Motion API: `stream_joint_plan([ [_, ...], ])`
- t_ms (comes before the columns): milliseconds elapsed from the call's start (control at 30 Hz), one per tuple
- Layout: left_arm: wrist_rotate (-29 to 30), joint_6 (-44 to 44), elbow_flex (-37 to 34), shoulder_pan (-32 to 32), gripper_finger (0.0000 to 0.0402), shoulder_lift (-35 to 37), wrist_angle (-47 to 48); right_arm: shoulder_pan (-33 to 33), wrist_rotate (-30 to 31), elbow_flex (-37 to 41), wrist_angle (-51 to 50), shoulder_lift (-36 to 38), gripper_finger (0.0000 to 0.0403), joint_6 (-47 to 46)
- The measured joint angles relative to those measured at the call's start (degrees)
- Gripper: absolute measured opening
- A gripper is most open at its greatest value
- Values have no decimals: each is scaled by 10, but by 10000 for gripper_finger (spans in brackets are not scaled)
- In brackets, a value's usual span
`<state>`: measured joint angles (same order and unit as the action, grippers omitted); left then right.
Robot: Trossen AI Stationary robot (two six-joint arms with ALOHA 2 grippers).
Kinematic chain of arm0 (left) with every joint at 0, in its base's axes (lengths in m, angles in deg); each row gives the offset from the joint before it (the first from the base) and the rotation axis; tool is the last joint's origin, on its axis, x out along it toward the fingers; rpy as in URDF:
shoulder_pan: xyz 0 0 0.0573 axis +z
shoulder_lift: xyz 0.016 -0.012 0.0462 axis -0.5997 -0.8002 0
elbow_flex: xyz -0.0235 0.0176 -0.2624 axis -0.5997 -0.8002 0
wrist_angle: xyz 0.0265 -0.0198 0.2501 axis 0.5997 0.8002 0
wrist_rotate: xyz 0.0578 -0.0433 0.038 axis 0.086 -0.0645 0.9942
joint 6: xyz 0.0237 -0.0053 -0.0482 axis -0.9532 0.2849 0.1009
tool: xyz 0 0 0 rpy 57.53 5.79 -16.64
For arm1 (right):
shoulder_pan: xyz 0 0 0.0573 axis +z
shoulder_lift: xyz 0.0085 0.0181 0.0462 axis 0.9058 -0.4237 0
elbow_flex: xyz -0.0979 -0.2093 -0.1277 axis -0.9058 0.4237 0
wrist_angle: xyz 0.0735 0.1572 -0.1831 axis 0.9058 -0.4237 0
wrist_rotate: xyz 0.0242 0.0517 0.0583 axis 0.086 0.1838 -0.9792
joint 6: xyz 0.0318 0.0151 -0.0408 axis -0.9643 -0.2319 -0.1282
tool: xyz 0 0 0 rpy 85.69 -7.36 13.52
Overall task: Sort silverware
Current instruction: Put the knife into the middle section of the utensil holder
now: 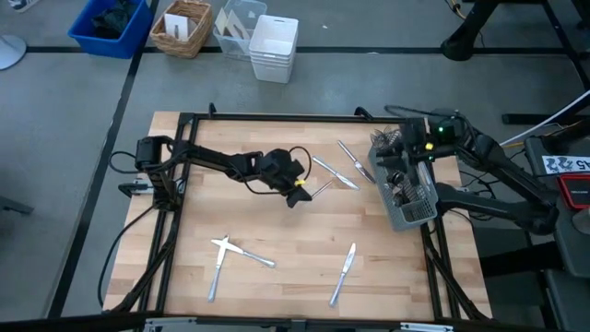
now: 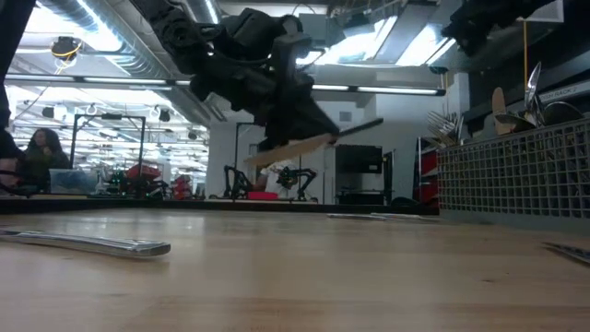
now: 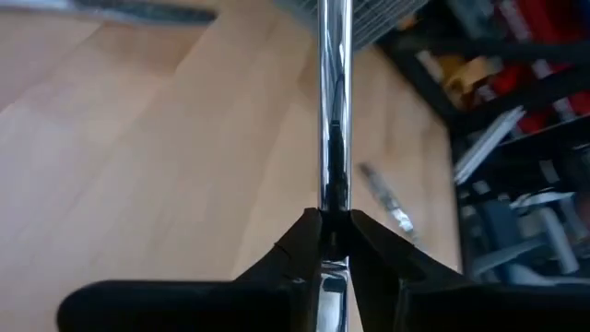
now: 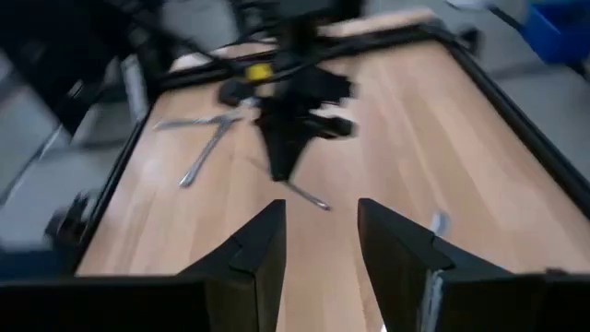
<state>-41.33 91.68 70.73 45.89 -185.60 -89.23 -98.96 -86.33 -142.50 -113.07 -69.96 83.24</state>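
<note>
Wooden tabletop [image 1: 277,286], loose silverware scattered on it, mesh caddy [image 1: 406,189] at the right edge. Left claw [image 1: 297,191] mid-table, lifted clear, pinching one silver utensil [image 3: 334,111] by its handle. Right claw [image 4: 318,242] partly open, empty, up by the caddy. Step looks like carry phase; next move probably swing toward the caddy and drop it in the right compartment.

A light wooden butcher-block table [image 1: 277,231] carries loose shiny silver cutlery pieces [image 1: 343,274] near its front edge and a dark wire-mesh caddy [image 1: 407,196] at its right edge.
</note>
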Motion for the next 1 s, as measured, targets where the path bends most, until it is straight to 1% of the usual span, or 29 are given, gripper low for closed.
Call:
stream_joint_plan([
  [167, -11, 13, 0, 5, 37, 0, -54, 93, 0, 0, 33, -36, 138, 130],
  [267, -11, 13, 0, 5, 38, 1, -73, 147, 28, 0, 56, -67, 138, 203],
  [367, -11, 13, 0, 4, 38, 1, -79, 190, 104, 0, 91, -102, 138, 241],
  [467, -11, 13, 0, 3, 38, 1, -78, 227, 194, 0, 142, -141, 138, 254],
  [533, -11, 13, 1, 3, 38, 1, -78, 249, 240, 0, 175, -170, 138, 269],
  [700, -11, 13, 1, 3, 38, 1, -78, 296, 314, 0, 202, -236, 138, 334],
  [800, -11, 13, 1, 3, 38, 1, -77, 323, 373, 0, 202, -267, 138, 371],
  [900, -11, 13, 1, 3, 38, 1, -77, 344, 434, 0, 206, -294, 138, 376],
  [1000, -11, 13, 1, 3, 38, 1, -77, 360, 473, 0, 209, -315, 138, 384],
])
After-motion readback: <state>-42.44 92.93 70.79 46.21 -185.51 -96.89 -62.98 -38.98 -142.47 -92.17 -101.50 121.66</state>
